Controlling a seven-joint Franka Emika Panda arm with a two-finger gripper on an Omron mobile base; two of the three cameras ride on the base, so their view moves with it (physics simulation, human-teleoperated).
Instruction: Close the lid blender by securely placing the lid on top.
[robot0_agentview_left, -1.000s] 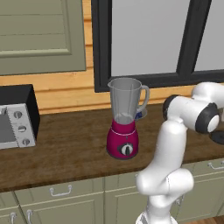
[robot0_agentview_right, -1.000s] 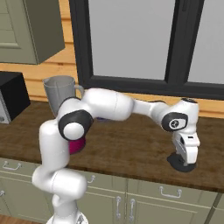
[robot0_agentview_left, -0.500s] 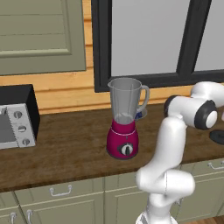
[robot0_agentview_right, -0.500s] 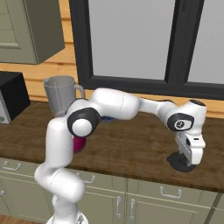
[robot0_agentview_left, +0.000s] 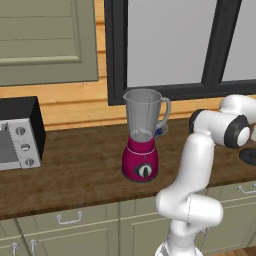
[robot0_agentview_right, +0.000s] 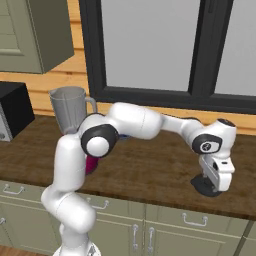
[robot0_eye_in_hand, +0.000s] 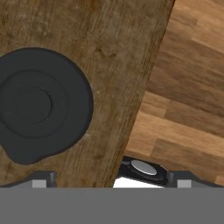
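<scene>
The blender (robot0_agentview_left: 143, 137) stands open-topped mid-counter, far left of the arm's reach. The lid (robot0_eye_in_hand: 40, 103) lies flat on the wooden counter (robot0_eye_in_hand: 122, 52) near its front edge, off to the left in the hand view. The gripper (robot0_agentview_right: 216, 181) hangs just over it; its jaws are parted. It probably needs to centre over the lid first.

Silver-and-black toaster oven (robot0_agentview_left: 17, 132) at counter's left, wooden counter (robot0_agentview_left: 75, 170), dark-framed window (robot0_agentview_left: 170, 45), olive cabinets (robot0_agentview_left: 47, 40)
</scene>
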